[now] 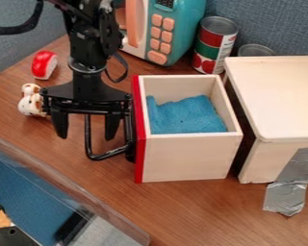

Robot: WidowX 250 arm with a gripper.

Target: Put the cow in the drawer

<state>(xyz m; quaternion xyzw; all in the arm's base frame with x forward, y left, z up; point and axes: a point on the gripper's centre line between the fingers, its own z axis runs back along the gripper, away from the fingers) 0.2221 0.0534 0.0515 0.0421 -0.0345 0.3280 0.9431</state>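
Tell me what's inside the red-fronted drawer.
The red-fronted wooden drawer holds a rumpled blue cloth. It hides the bottom, so anything beneath cannot be seen.

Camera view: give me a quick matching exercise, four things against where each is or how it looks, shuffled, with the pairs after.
1. Cow
2. Cloth
3. Gripper
4. Tape

A. Grey, stuck on the front of the box
B. Spotted, on the table
C. Blue, lying in the drawer
D. Fingers apart

Pairs: 1-B, 2-C, 3-D, 4-A
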